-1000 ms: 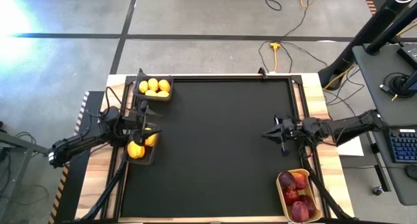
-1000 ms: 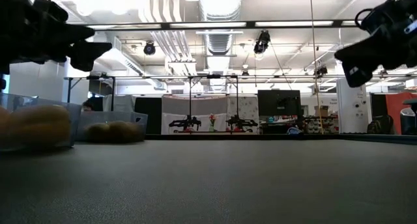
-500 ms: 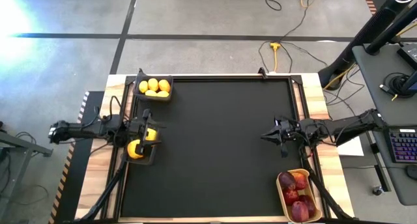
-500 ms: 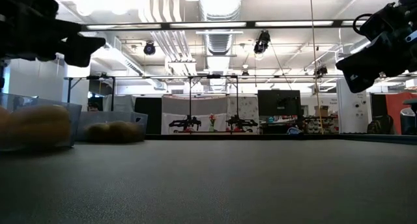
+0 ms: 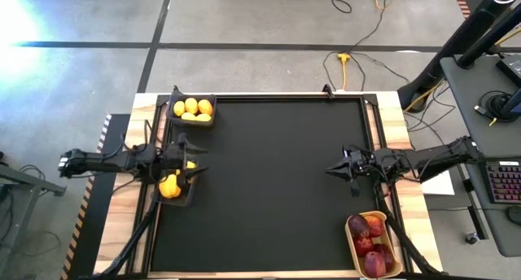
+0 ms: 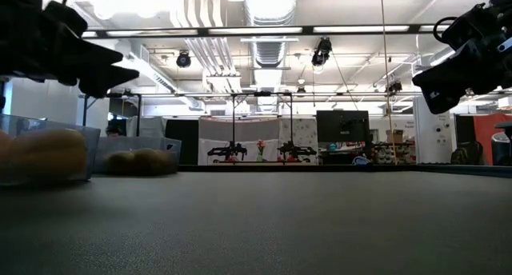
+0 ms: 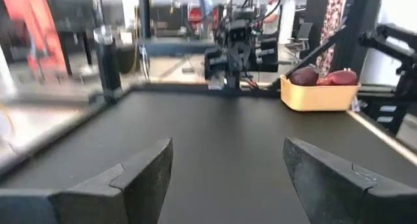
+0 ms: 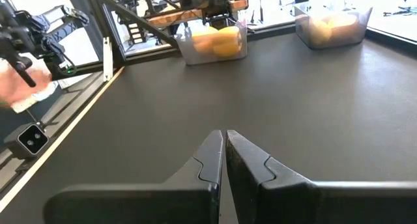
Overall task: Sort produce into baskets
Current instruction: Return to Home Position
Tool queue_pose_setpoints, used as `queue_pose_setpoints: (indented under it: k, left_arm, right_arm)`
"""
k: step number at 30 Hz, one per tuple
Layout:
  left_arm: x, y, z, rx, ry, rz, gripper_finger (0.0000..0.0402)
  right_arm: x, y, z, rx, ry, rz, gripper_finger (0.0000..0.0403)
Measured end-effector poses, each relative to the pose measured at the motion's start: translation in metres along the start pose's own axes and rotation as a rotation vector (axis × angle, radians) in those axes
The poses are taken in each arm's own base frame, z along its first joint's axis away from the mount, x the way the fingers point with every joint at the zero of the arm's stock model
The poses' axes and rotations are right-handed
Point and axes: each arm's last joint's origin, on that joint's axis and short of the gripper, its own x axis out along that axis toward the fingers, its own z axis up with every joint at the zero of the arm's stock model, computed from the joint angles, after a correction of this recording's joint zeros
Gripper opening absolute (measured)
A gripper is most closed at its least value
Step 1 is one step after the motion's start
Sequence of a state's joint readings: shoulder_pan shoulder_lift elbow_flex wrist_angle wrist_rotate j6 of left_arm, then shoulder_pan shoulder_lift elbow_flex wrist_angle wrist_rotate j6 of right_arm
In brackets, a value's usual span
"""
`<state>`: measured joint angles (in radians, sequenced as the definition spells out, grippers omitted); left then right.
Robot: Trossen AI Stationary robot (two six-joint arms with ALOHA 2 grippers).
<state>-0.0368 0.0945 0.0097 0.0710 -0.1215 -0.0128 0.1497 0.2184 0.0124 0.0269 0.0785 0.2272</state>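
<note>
Your left gripper (image 5: 192,161) hangs open and empty over a bin (image 5: 176,203) of yellow fruit (image 5: 169,187), and your right gripper (image 5: 334,168) sits shut on nothing near the tray (image 7: 318,100) of red fruit (image 7: 303,75), because all the fruit you see is sorted already.

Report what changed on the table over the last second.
The left arm swung its elbow up and straightened along the table's left side. The left gripper, open, slid slightly along above the lower clear bin. Nothing was taken hold of or let go. The right gripper, shut, barely moved. The lemons and red fruits lie where they were.
</note>
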Motion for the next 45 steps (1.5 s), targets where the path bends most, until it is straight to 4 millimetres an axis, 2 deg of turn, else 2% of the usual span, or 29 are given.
queue_pose_setpoints:
  k: [6,45]
  left_arm:
    - [0.0026,-0.0003,-0.0025,-0.121,0.047,0.004,0.0275]
    - [0.0067,-0.0008,-0.0048,-0.115,0.104,0.007,0.0275]
  right_arm:
    - [0.0001,0.0000,-0.0002,0.000,0.001,0.000,0.0013]
    - [0.0001,-0.0001,-0.0003,0.000,0.001,-0.001,0.0013]
